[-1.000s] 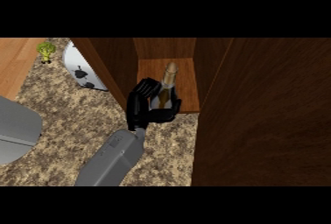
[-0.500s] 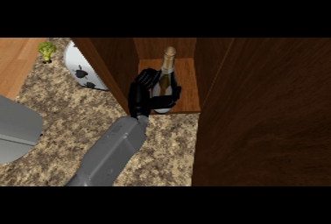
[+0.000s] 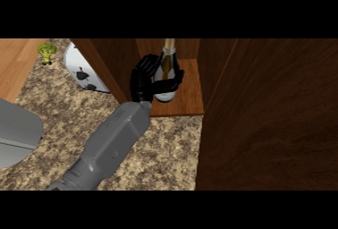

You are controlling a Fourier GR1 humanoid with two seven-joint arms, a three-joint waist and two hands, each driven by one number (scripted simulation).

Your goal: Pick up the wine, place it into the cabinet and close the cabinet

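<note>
The wine bottle (image 3: 167, 67) is held upright above the cabinet's light wooden shelf (image 3: 188, 96), its pale neck pointing up and its dark body partly hidden. My right hand (image 3: 146, 80) is inside the cabinet, with its fingers on the bottle's left side. Its thumb crosses the front of the bottle, so the hand is shut on it. The grey right forearm (image 3: 112, 143) runs down to the lower left. A grey curved part of an arm (image 3: 16, 132) shows at the left edge. The left hand is out of view.
The cabinet's open door (image 3: 271, 116) is a large dark wood panel that fills the right side. A dark side panel (image 3: 105, 67) borders the shelf on the left. Behind it stand a white object with black spots (image 3: 82, 74) and a small green plant (image 3: 46, 51) on the speckled counter (image 3: 168, 152).
My right hand has carried the bottle further into the cabinet. The bottle has stayed upright above the shelf.
</note>
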